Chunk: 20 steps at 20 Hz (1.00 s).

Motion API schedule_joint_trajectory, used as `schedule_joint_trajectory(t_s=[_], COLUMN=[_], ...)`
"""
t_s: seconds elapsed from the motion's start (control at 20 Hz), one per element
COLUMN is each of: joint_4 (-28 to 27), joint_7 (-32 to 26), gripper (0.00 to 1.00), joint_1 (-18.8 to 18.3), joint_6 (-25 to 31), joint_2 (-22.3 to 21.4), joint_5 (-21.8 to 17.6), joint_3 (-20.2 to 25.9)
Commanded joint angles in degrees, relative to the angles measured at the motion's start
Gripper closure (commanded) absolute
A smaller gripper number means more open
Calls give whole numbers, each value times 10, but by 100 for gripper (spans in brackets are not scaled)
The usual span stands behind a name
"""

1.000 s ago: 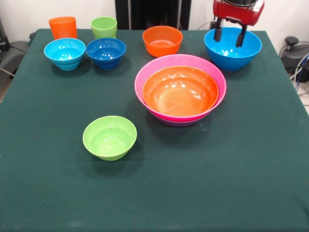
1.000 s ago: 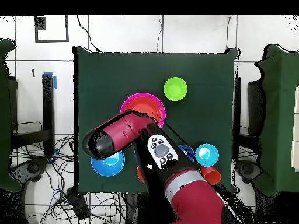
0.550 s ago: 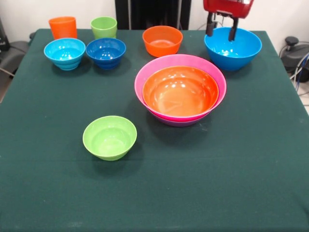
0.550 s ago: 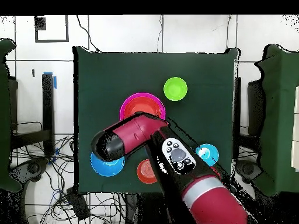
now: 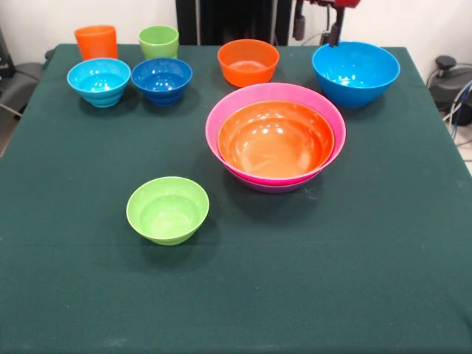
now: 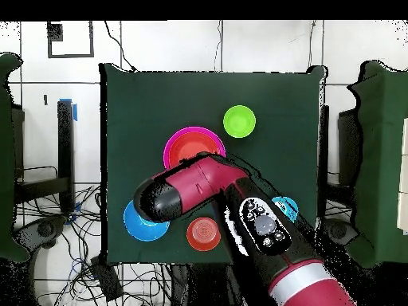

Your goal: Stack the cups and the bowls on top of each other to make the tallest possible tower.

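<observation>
A: Front view shows what at the top edge?

B: Only the gripper [image 5: 318, 28], its two fingertips apart and empty, high between the small orange bowl [image 5: 248, 62] and the big blue bowl [image 5: 355, 73]. The tower [image 5: 275, 138], a wide orange bowl nested in pink over purple, sits mid-table.

A: And the remaining pieces?

B: The light-blue bowl [image 5: 99, 81], dark-blue bowl [image 5: 161, 80], orange cup [image 5: 96, 41] and green cup [image 5: 158, 40] stand along the far edge; the lime-green bowl [image 5: 167, 209] sits alone.

A: Risk?

B: Probably a glossy rim slipping from the fingers, or an off-centre drop tilting the nest.
</observation>
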Motion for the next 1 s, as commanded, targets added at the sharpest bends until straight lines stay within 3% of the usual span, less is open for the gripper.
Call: schedule_joint_trajectory(t_s=[0.05, 0.45, 1.0], joint_4=[-12, -162, -139], joint_7=[-187, -244, -216], gripper=[0, 0, 0], joint_1=[6, 31, 39], joint_6=[104, 206, 188], joint_2=[-3, 84, 65], joint_5=[-1, -23, -23], joint_3=[39, 29, 26])
